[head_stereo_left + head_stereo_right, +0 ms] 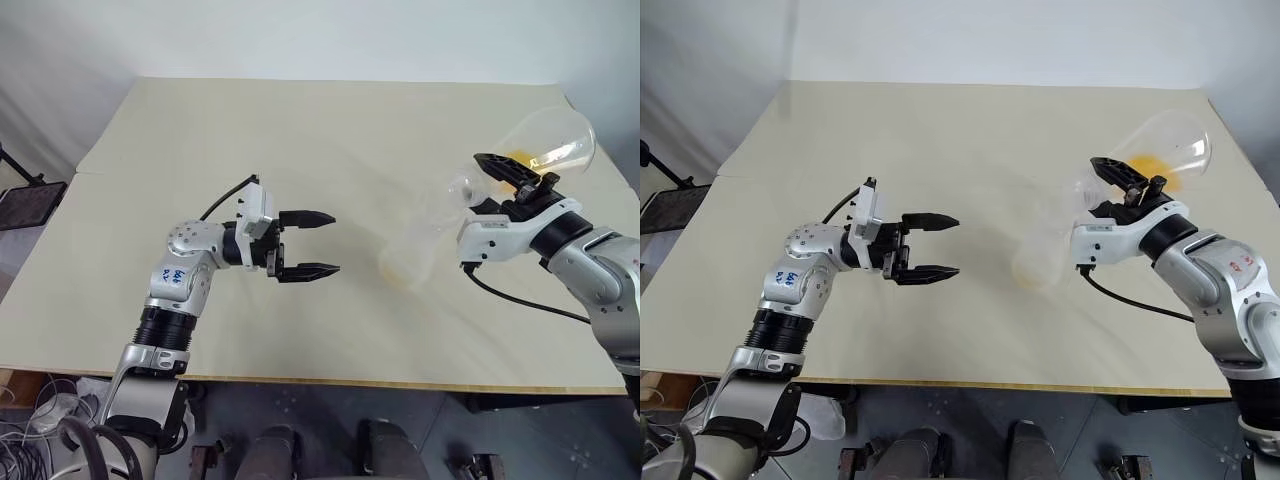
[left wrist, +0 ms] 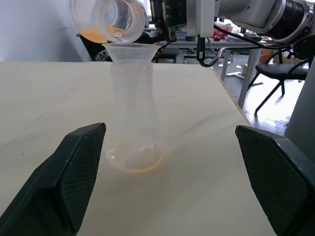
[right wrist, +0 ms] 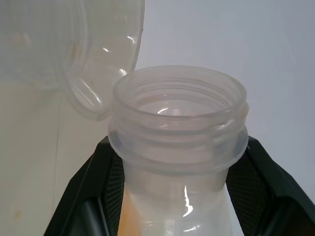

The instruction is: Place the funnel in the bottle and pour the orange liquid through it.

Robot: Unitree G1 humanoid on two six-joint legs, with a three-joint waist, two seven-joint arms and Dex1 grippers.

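Silver arms, black joint bands, white wrist housings, black fingers, black cables, blue scribble on left forearm.

Blue handwritten marks sit on the silver left forearm, and small red marks on the grey right forearm; neither is legible.

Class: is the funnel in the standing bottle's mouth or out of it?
In. The funnel sits upright in the mouth of the bottle standing on the table, its rim flaring above the neck.
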